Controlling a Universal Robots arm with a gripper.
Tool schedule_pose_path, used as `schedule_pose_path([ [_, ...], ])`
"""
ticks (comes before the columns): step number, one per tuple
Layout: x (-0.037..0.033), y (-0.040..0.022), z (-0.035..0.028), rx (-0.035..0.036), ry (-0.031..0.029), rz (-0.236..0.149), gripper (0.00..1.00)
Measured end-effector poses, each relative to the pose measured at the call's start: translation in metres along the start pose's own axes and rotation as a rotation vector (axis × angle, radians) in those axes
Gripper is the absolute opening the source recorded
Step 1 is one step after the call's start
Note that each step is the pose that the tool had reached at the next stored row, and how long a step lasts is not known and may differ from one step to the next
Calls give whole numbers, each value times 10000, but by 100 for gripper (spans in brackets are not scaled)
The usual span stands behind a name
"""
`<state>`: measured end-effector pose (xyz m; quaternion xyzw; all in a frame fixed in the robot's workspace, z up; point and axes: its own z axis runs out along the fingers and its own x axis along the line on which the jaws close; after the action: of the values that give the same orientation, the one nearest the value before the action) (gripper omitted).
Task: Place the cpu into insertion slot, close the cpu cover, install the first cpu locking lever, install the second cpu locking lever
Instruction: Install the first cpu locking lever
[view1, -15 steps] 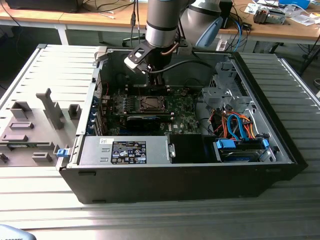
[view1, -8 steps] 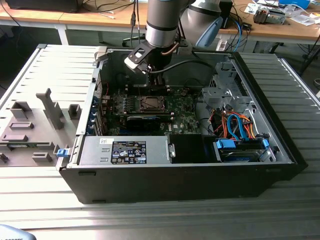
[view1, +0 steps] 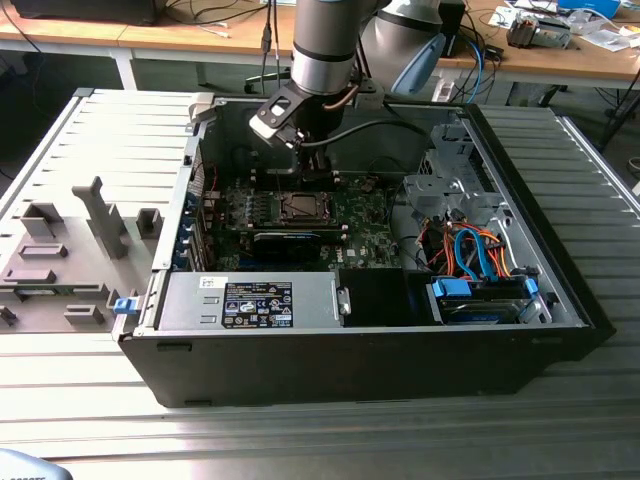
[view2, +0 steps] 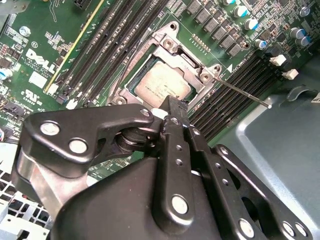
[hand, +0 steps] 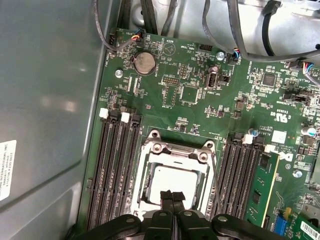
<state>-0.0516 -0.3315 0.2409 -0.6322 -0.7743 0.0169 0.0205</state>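
Now cpu beneath flat cpu cover, closed claw just above.

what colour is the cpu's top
Dull silver-grey; small square metal cpu shows best in the second wrist view.

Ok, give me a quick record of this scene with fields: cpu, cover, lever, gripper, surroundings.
cpu: seated in the insertion slot, grey top showing through the cover's window
cpu cover: lying down over the cpu
locking lever: thin rod slanting away from the socket, looks unlatched
gripper: shut, tips at the cover's edge over the cpu
surroundings: memory slots on both sides of the socket, green circuit board, open computer case
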Motion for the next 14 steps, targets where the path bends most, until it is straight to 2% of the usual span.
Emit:
schedule_pose_path([
  [7, 0, 0, 0, -5, 23, -33, 11],
  [9, 0, 1, 0, -8, 38, -41, 11],
  [10, 0, 1, 0, -13, 65, -75, 11],
  [11, 0, 1, 0, -31, 156, -232, 11],
  [12, 0, 1, 0, -73, 353, -352, 11],
  [14, 0, 1, 0, -94, 447, -399, 11],
])
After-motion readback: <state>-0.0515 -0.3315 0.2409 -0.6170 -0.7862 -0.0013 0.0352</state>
